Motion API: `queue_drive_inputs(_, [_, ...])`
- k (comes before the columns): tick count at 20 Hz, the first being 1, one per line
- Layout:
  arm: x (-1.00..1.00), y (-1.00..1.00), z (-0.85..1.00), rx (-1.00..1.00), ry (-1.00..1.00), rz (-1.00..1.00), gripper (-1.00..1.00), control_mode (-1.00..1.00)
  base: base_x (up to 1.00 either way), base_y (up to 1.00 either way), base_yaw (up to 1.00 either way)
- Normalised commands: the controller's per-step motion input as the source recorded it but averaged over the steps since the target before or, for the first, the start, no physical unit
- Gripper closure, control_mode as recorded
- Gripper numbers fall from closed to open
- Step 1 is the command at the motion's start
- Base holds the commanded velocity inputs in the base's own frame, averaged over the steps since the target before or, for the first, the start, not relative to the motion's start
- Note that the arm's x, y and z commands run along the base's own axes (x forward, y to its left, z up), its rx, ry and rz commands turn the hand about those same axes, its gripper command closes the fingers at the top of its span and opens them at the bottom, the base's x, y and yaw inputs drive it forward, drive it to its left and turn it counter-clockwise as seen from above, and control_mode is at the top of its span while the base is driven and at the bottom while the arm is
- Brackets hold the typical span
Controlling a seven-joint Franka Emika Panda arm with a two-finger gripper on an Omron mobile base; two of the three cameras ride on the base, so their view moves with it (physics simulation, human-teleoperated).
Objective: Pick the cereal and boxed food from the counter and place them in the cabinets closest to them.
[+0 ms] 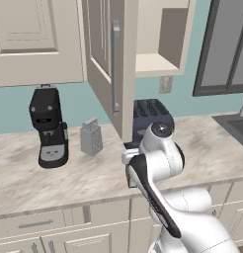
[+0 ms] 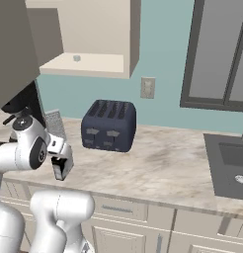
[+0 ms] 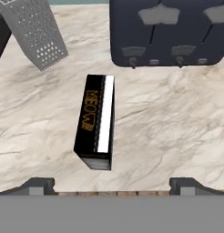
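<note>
End effector [image 3: 112,185] hangs over the tabletop [image 3: 177,123], fingers spread wide apart, gripping nothing; in the hand view its two tips [image 3: 37,185] sit at the bottom edge, one on each side of a black box [image 3: 96,122]. The box stands on the marbled stone just in front of the fingers, w/ a white stripe down one face and orange lettering, prob. "MEOW", though it's blurry. It is apart from both tips, not touching either.

Behind the box: a dark navy toaster [image 2: 109,125] w/ four slots, near but not touching. To one side, a grey metal grater [image 1: 91,137] stands upright, and a black coffee machine [image 1: 48,127] is beyond that.

Left base view: wall cabinet [image 1: 160,62] above the toaster is open, door [image 1: 106,59] swung out toward the robot, long grey bar handle on it, pale inner shelf showing. Arm's wrist and forearm block most of the box in this view. Right base view shows the end effector [image 2: 60,169] low at the tabletop's front edge.
</note>
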Motion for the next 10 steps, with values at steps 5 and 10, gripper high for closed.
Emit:
queue_drive_inputs(5, [0.31,0.07,-0.24,0.0,0.0,-0.02,-1.0,-1.0,0.0,0.0,0.0])
queue_drive_inputs(10, [0.24,0.05,-0.23,0.0,0.01,-0.02,-1.0,-1.0,0.0,0.0,0.0])
